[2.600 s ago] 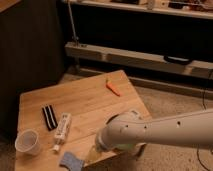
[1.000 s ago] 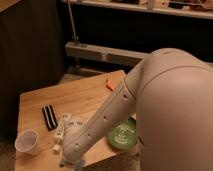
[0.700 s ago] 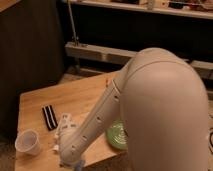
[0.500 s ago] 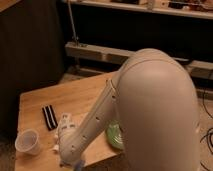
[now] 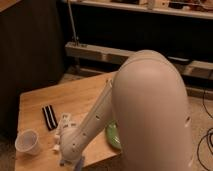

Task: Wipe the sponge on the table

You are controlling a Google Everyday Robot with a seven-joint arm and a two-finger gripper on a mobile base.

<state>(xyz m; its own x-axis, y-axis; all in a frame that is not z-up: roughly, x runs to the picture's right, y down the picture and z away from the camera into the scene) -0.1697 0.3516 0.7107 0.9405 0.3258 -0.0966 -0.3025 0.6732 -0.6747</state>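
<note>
Camera view. Table (image 5: 75, 97), low and topped with pale wood planks, fills the left half. The arm (image 5: 95, 120) slants down across it from a big white elbow shell on the right to the near edge. There the gripper (image 5: 71, 163) sits at the very bottom of the picture, lowered to the wood where a sliver of the blue-grey sponge (image 5: 80, 160) shows just to its right.

That pose suits the job: a flat pad has to be met from above and pressed down if it is to be dragged over the planks. Whether the gripper has closed on the sponge or only stands over it I cannot tell, as the wrist and the picture's edge hide its tip.

The other things lie away from the sponge. The paper cup (image 5: 27, 142) is at the near left and the striped strip (image 5: 48, 116) lies farther back. The white tube (image 5: 64, 127) is close against the forearm, touching or not I cannot tell. The green bowl (image 5: 113, 136) shows only as a sliver right of the forearm.

In the earliest picture the arm came in low from the right. The sponge lay in full view at the near edge, and an orange thing lay on the table's far right. Now the elbow hides that corner and most of the sponge is covered. Over the last second the shell has spread across more of the bowl, while the gripper has kept to the same near-edge spot.
</note>
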